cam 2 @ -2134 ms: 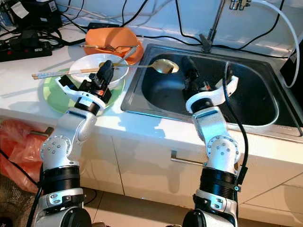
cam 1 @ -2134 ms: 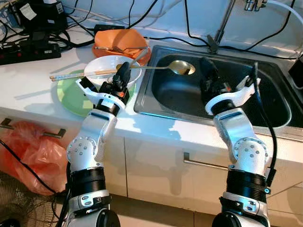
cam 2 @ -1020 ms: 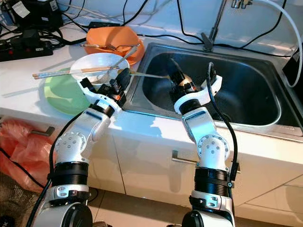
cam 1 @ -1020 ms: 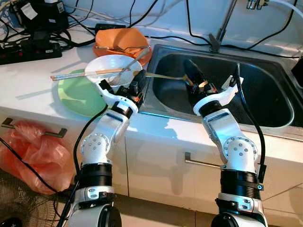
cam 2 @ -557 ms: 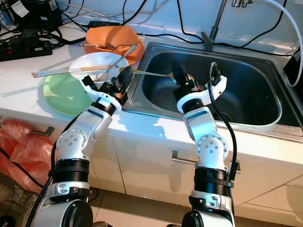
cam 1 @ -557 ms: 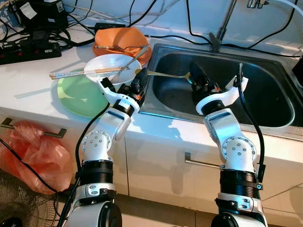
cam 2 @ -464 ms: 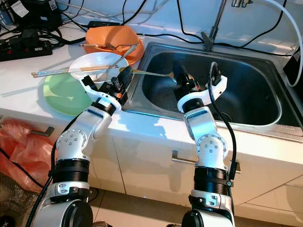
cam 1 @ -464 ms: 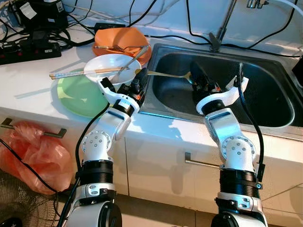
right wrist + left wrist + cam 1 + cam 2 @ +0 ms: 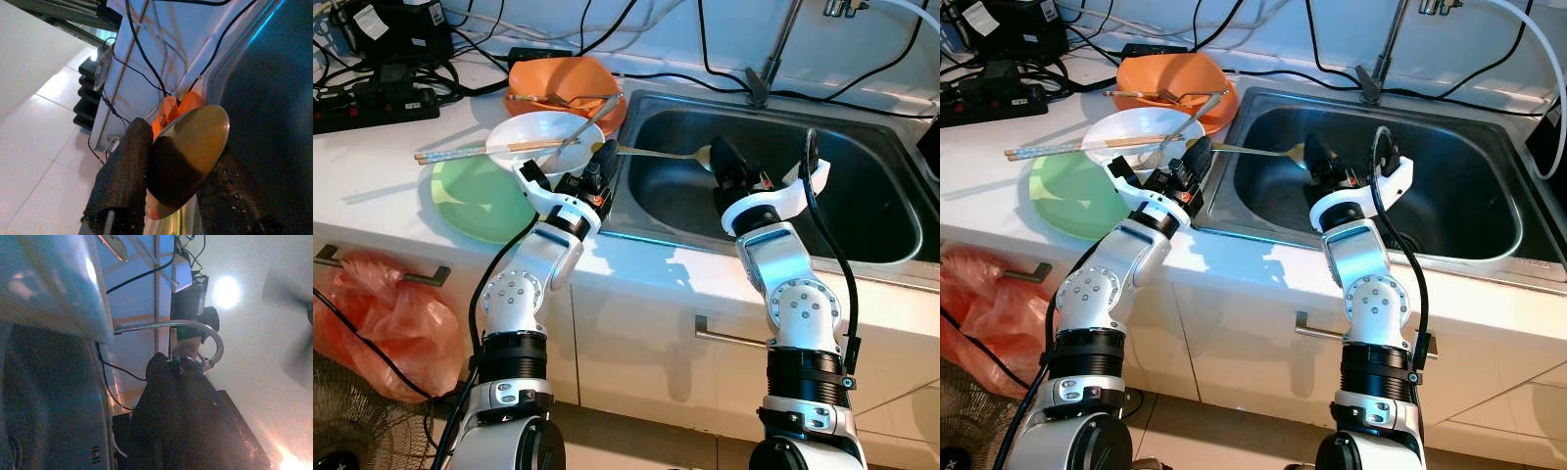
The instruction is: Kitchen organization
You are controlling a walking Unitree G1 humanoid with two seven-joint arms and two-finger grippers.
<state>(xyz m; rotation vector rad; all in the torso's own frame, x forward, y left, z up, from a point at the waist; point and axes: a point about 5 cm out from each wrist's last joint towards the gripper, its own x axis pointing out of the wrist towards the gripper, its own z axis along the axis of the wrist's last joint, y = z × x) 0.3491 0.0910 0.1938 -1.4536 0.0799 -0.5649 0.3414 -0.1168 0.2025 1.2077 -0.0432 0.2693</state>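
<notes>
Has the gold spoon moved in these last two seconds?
Yes. The spoon now hangs lower over the sink, its bowl between the right gripper's fingers.

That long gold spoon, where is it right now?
The gold spoon spans the sink's left edge, its bowl between the right gripper's fingers, its handle end at the left gripper, beside the white bowl.

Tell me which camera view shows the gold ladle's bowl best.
The right wrist view: the gold ladle bowl sits large and close between the right hand fingers. The eye views show it small, its thin handle running from the sink rim toward the left hand. The left wrist view doesn't make it out clearly.
</notes>
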